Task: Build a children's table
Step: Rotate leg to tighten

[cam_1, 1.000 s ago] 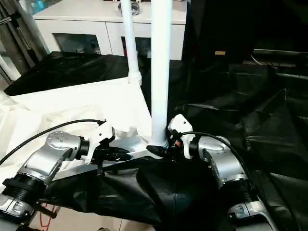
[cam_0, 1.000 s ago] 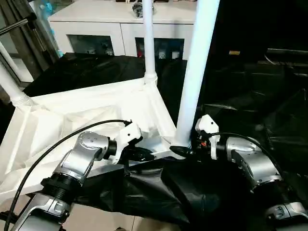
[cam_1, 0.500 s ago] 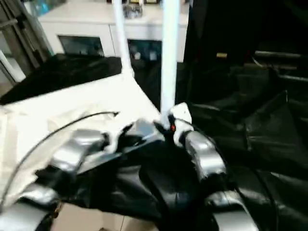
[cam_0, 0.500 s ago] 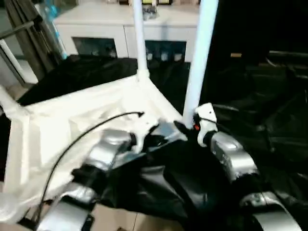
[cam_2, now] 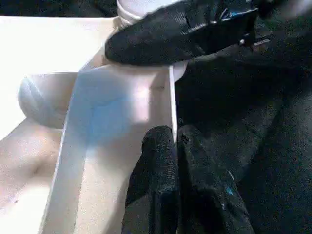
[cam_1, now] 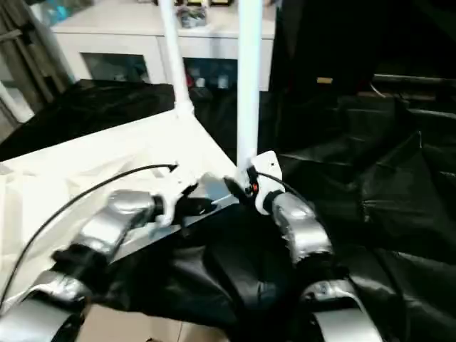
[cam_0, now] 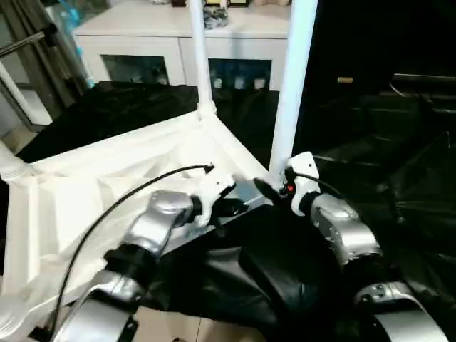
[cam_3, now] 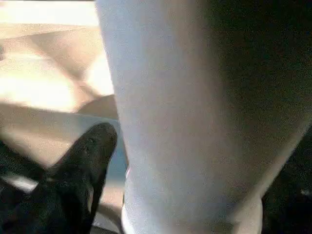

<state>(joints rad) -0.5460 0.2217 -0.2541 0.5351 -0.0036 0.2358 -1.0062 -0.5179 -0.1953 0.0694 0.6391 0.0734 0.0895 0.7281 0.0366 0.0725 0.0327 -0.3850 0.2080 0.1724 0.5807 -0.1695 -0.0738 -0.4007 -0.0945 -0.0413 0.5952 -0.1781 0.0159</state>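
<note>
A lived-in room: white cabinet with glass doors [cam_0: 187,58], trinkets inside, black sheeting [cam_0: 370,142] draped around.

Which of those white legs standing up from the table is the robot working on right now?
The near-corner leg, the closest upright one. The right pincer sits at its base, unlike the far-corner leg by the cabinet.

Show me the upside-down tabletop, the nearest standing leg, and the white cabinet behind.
tabletop [cam_0: 92,185], left eye view, on its ribbed underside.
nearest leg [cam_0: 288,85], left eye view, midway up the tube.
white cabinet [cam_0: 135,35], left eye view, on its top surface.
</note>
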